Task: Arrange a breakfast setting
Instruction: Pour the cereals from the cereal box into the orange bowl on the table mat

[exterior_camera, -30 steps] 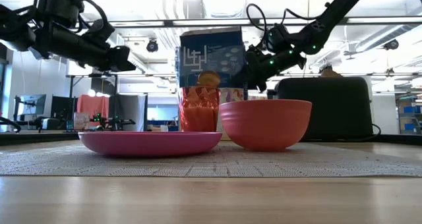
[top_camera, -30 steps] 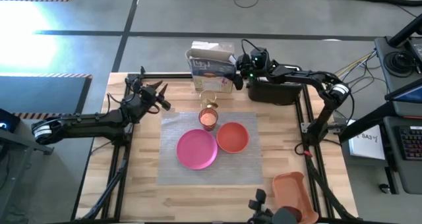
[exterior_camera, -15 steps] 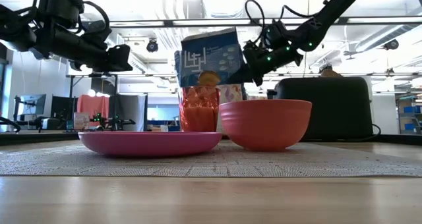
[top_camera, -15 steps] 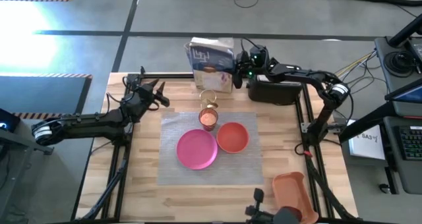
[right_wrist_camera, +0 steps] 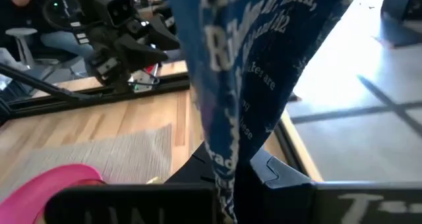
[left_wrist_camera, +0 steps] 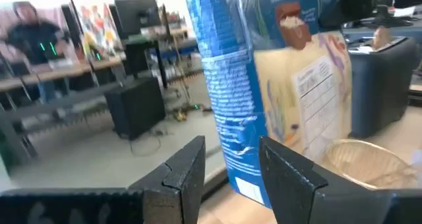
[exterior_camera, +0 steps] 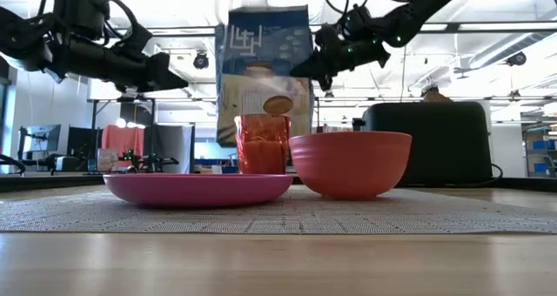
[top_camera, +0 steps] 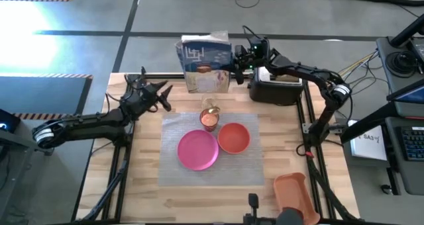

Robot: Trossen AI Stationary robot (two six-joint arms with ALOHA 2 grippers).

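The left gripper (top_camera: 164, 96) is hovering over the left side of the wooden table (top_camera: 146, 179), just off the far left corner of the mat, its fingers (left_wrist_camera: 188, 174) standing partly apart with nothing between them. In its wrist view it is facing the cereal box (left_wrist_camera: 270, 85), which is hanging a little way in front of it.

The grey woven mat (top_camera: 248, 165) is lying across the middle of the table. On it, the pink plate (top_camera: 197, 149) is sitting left of centre, and the orange bowl (top_camera: 233, 137) is sitting just beside it on the right, the two nearly touching. The small orange cup (top_camera: 209, 120) is standing at the mat's far edge, behind the gap between plate and bowl. The clear glass (top_camera: 211, 105) is standing just behind the cup; from the low view it is mostly hidden.

The blue cereal box (top_camera: 202, 67) is hanging in the air above the far edge of the table. The right gripper (top_camera: 233, 66) is clamped shut on the box's edge, pinching it between its fingers. The low view is showing the box (exterior_camera: 264, 74) lifted off the table behind the cup (exterior_camera: 263, 144).

The black toaster (top_camera: 275, 87) is standing at the far right of the table, below the right arm. An orange tray (top_camera: 296, 193) is resting at the near right corner.
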